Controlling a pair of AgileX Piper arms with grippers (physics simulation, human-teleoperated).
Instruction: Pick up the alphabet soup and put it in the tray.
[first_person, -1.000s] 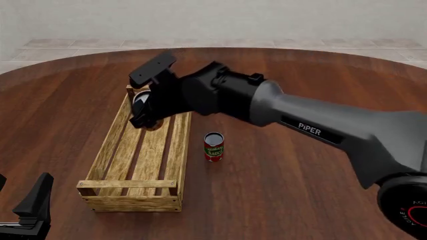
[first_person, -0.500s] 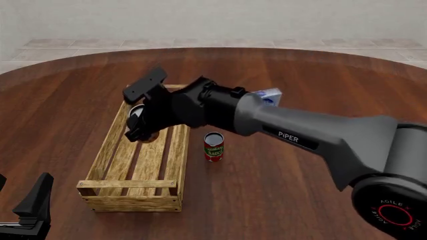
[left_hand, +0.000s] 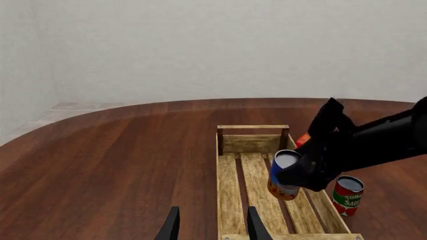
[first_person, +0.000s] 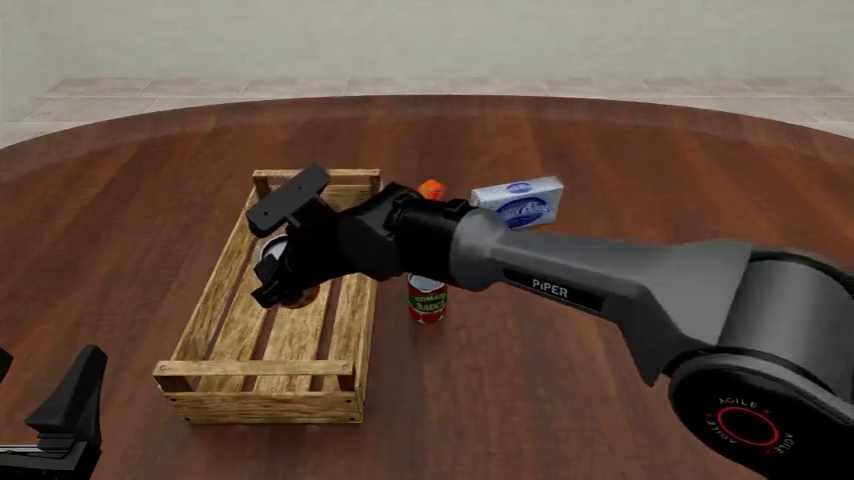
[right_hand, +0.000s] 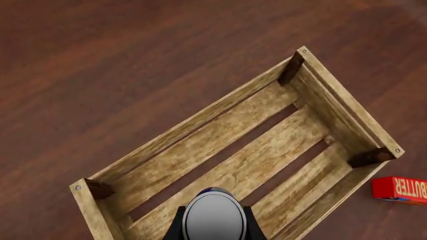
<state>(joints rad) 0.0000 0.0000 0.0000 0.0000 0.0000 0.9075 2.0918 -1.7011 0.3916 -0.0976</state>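
The alphabet soup (left_hand: 284, 175) was held in the right gripper (first_person: 276, 262), whose fingers were closed against the can's sides, as was seen in the right wrist view, where the silver-grey top (right_hand: 213, 216) sat between the two dark fingers. The can was carried tilted over the inside of the tray (first_person: 214, 292), above the slatted bottom and towards its far half; whether its lower edge touched the slats could not be told. Just beside the tray's right plank, outside it, a tomato sauce can (first_person: 427, 297) with a red-and-green label was stood upright on the table (first_person: 587, 400), partly hidden in the front view by the right arm passing over it. Farther back, a blue-and-white box (first_person: 518, 202) lay near the arm, with a small orange object (first_person: 431, 188) beside it, mostly covered. A red butter box (right_hand: 400, 189) was seen on the table beyond one corner of the tray. The left gripper (left_hand: 210, 225) was kept low at the near left edge of the table, well apart from the tray, its fingers parted and nothing between them.
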